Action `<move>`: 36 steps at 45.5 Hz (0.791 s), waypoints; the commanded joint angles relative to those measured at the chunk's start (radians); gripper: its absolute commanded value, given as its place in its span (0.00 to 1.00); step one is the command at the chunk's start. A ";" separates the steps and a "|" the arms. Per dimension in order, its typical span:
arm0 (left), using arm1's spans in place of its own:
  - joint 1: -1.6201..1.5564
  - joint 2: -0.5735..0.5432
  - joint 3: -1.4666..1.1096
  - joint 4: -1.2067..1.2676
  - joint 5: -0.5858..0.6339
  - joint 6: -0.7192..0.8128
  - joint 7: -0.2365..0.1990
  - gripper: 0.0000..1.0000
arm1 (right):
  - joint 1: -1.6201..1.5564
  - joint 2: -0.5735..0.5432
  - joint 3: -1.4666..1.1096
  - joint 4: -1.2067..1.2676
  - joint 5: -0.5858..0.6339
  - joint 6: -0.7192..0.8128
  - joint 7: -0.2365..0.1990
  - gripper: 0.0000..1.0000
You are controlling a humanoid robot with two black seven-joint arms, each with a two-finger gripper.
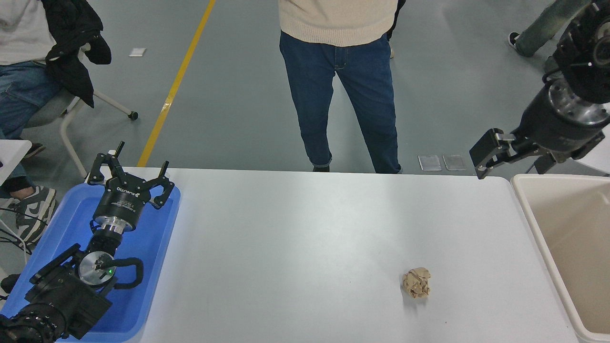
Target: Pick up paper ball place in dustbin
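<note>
The tan crumpled paper ball (416,282) lies on the white table (305,228), toward the front right. The cream dustbin (533,214) stands at the table's right end, its inside bare where it shows. My right gripper (514,159) hangs in the air above the table's far right corner, just left of the dustbin's back rim and well behind the paper ball. Its fingers are spread and hold nothing. My left gripper (132,167) is parked, open and empty, over the blue tray (157,247) at the lower left.
A person in blue jeans (343,90) stands at the table's far edge, in the middle. A seated person and a chair (57,100) are at the far left. Another person's leg (543,26) shows at the top right.
</note>
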 commanded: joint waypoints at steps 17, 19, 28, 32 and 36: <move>0.000 0.000 0.000 0.000 0.000 0.000 0.000 1.00 | -0.396 0.031 0.113 -0.030 0.011 -0.288 0.000 1.00; 0.000 0.000 0.000 0.000 0.000 0.000 0.000 1.00 | -0.432 0.031 0.133 -0.032 0.011 -0.342 0.000 1.00; 0.000 0.000 0.000 0.000 0.000 0.000 0.000 1.00 | -0.571 0.068 0.193 -0.075 -0.013 -0.505 0.001 1.00; 0.000 0.000 0.000 0.000 0.000 0.000 0.000 1.00 | -0.607 0.094 0.208 -0.098 -0.013 -0.520 0.001 1.00; 0.000 0.000 0.000 0.000 0.000 0.000 0.000 1.00 | -0.658 0.112 0.211 -0.124 -0.013 -0.552 0.000 1.00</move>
